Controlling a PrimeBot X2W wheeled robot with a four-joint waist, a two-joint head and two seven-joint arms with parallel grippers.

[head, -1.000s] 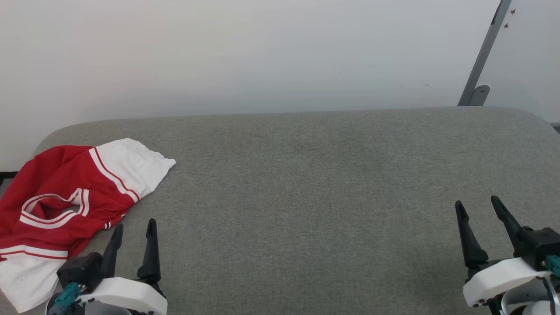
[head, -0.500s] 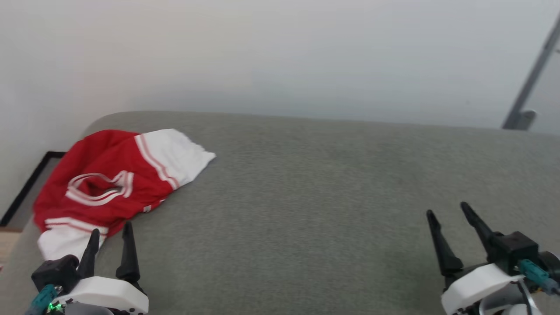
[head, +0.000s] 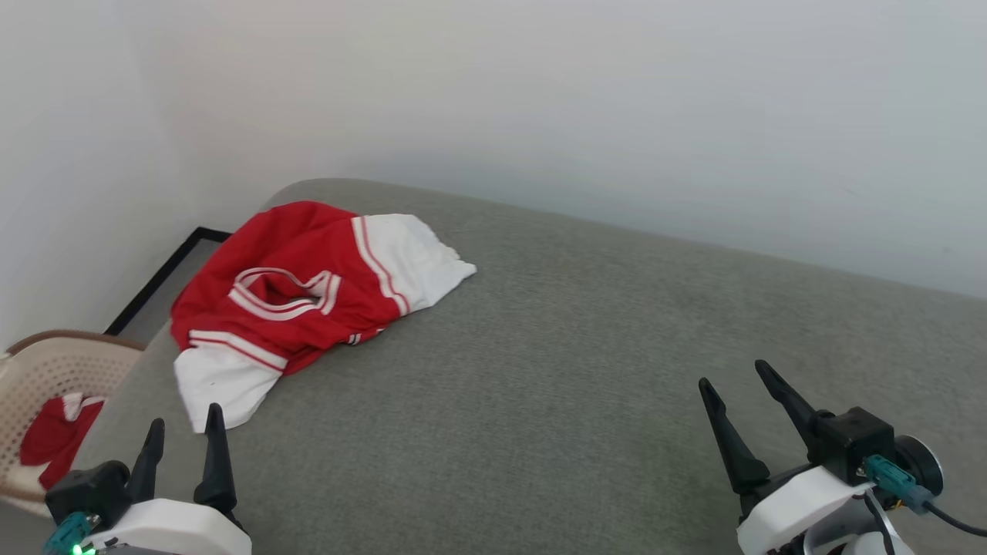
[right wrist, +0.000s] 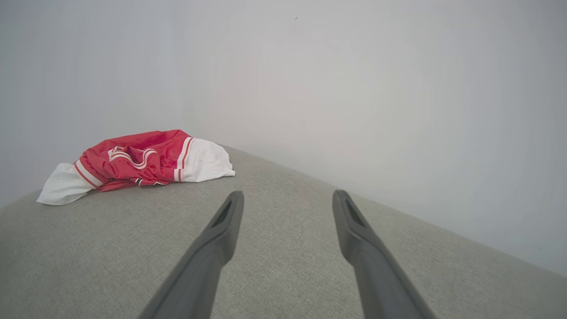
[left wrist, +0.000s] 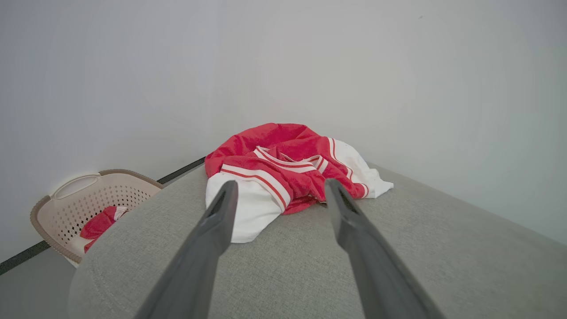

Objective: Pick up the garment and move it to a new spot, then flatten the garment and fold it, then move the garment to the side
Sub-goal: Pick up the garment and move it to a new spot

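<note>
Soft, even light fills all three views, bright and without glare. In the head view the wall (head: 540, 92) dulls to a greyer band just above the table (head: 540, 370), where a faint shadow lies. The garment (head: 308, 301) casts only a thin shadow along its lower edge, and its white parts keep their detail. The head view is fairly sharp. In both wrist views the corners darken, the table's far edge bows, and the fingers (left wrist: 208, 248) at the bottom are out of focus.
</note>
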